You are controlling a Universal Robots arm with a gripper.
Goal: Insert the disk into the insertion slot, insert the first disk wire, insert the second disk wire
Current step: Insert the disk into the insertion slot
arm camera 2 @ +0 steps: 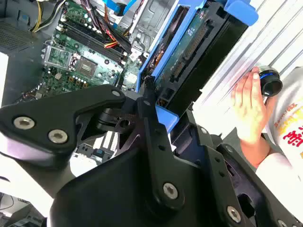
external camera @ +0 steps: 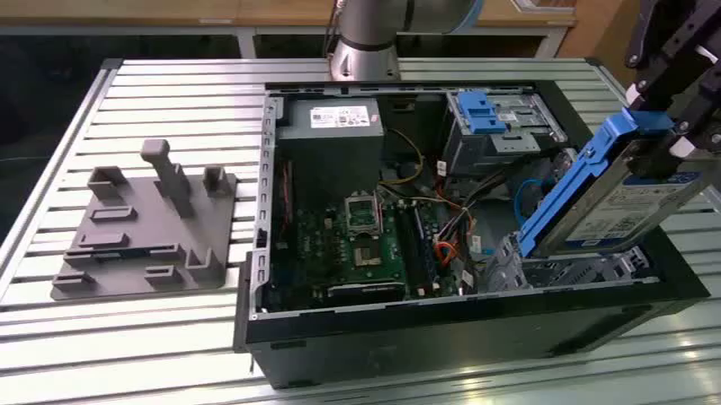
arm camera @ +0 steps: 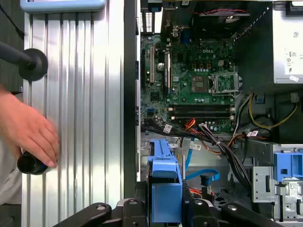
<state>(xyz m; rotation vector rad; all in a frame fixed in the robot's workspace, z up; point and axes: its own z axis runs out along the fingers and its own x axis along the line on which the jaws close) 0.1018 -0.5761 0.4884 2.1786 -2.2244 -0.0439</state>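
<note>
blue-framed silver disk [external camera: 626, 211] hangs tilted, its lower end at the mouth of the grey insertion slot [external camera: 563, 268] in the open computer case [external camera: 451, 325]; the gripper [external camera: 664, 135] is clamped on its upper end; light-blue second disk wire [arm camera: 202, 175] lies loose nearby

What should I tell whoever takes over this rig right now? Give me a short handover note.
Gripper: shut on the disk by its blue frame, holding it tilted over the metal cage.
Done: disk is picked up, its low end at the cage mouth.
Left: disk not seated; orange-and-black wires and light-blue cable lie in the case, not plugged into the disk.
Note: a person's hand is on the table beside the case.
</note>
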